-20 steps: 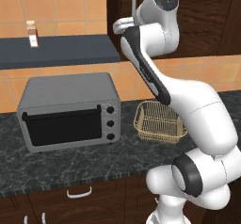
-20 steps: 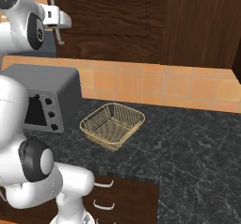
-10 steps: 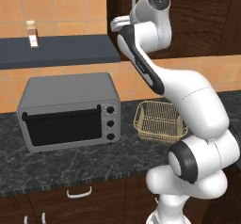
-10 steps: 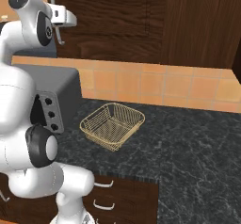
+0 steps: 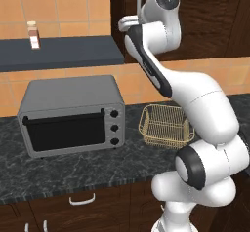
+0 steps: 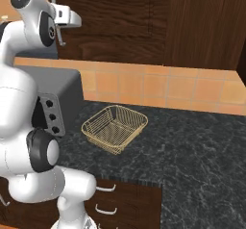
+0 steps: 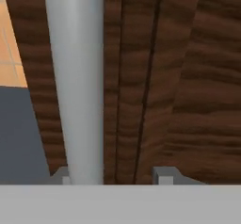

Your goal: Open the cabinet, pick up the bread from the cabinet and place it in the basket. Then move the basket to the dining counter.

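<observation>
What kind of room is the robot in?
A kitchen, most likely: a toaster oven sits on a dark stone counter, with wooden cabinets above and a tiled wall behind.

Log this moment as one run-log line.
stage: reaching cabinet handle | pincer: at handle, grip unclear | cabinet: closed | basket: empty on black counter

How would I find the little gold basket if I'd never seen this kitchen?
Look along the black speckled counter under the orange tiled wall. Just right of the big grey toaster oven sits the basket, with the robot's white arm rising close beside it. It is the golden see-through wire thing, open on top and with nothing in it.
</observation>
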Controlling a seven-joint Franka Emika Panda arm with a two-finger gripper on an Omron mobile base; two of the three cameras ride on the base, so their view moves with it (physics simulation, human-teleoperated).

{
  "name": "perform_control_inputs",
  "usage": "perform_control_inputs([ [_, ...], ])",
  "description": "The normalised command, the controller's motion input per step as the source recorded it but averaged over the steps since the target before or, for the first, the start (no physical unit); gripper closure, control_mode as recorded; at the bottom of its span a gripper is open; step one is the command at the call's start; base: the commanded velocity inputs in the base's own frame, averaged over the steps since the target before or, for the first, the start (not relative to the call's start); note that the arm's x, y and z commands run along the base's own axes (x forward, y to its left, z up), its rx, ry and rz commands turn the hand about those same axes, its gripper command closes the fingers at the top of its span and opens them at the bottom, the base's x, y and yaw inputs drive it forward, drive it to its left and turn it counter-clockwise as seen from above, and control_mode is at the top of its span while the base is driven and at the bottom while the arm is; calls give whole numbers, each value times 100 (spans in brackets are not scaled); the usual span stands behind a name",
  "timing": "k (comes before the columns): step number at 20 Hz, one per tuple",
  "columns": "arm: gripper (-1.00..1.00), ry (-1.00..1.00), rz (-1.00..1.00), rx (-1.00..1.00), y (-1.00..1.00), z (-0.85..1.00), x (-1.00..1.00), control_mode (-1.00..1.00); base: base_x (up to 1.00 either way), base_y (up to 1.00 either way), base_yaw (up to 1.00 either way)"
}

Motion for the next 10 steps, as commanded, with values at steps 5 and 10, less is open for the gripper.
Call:
perform_control_inputs([
  [5,100,-3,0,3,-100,-8,-28,-100,0,0,0],
  [10,100,-13,0,6,-100,0,-71,-100,0,0,0],
])
